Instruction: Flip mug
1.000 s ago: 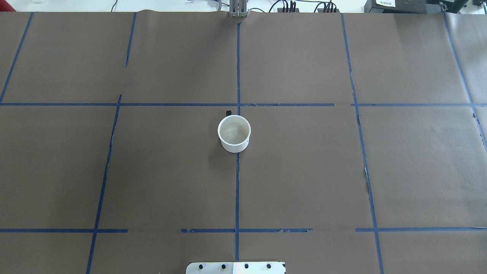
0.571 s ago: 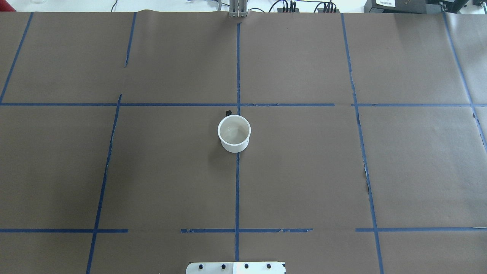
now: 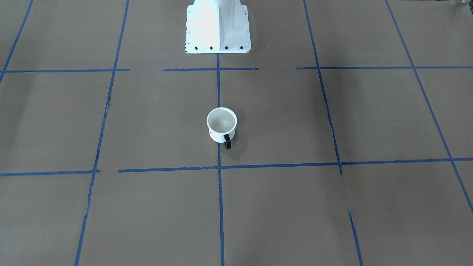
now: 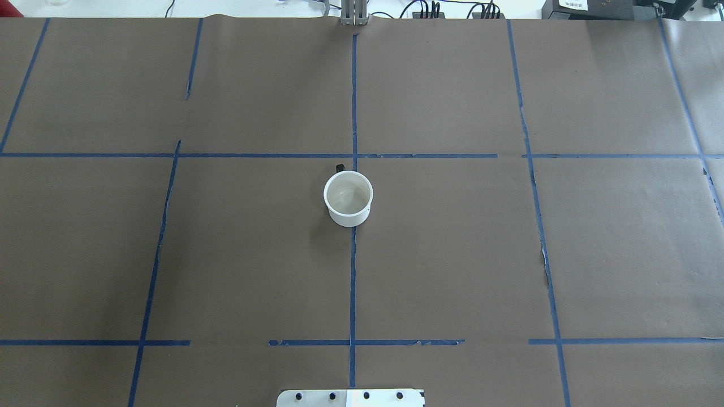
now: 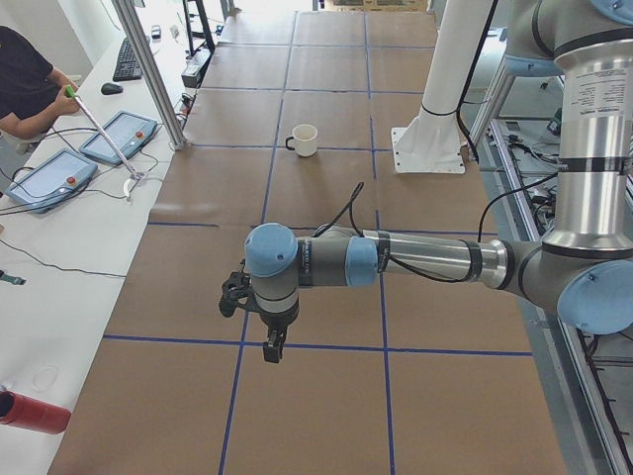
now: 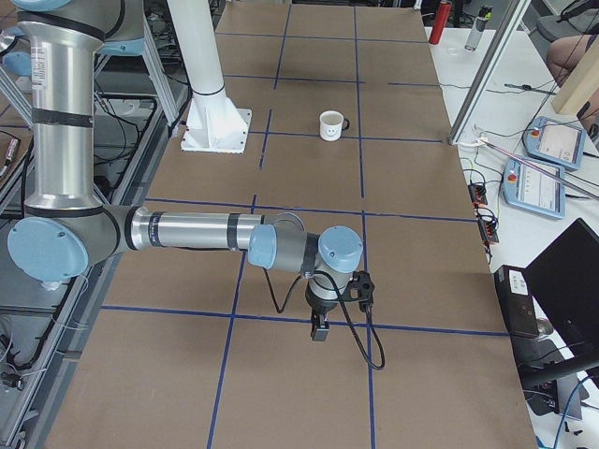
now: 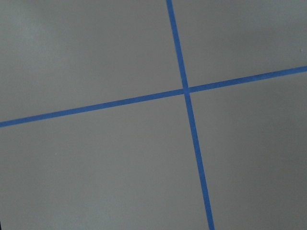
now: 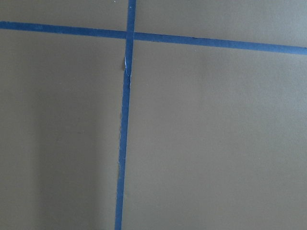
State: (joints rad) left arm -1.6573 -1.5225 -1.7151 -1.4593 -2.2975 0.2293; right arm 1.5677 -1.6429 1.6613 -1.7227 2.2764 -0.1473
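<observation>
The white mug (image 4: 348,199) stands upright, mouth up, at the middle of the table, with its black handle (image 3: 227,142) pointing away from the robot. It also shows in the front view (image 3: 221,129), the left view (image 5: 305,140) and the right view (image 6: 330,125), where the smiley face shows. My left gripper (image 5: 272,348) hangs above the table far from the mug. My right gripper (image 6: 320,329) hangs at the other end, also far from it. I cannot tell whether either is open or shut. Both wrist views show only paper and tape.
Brown paper with blue tape lines (image 4: 353,102) covers the table. The robot's white base plate (image 3: 217,26) sits at the near edge. An operator (image 5: 25,94) stands by pendants on a side bench. A red can (image 5: 35,411) stands on that bench.
</observation>
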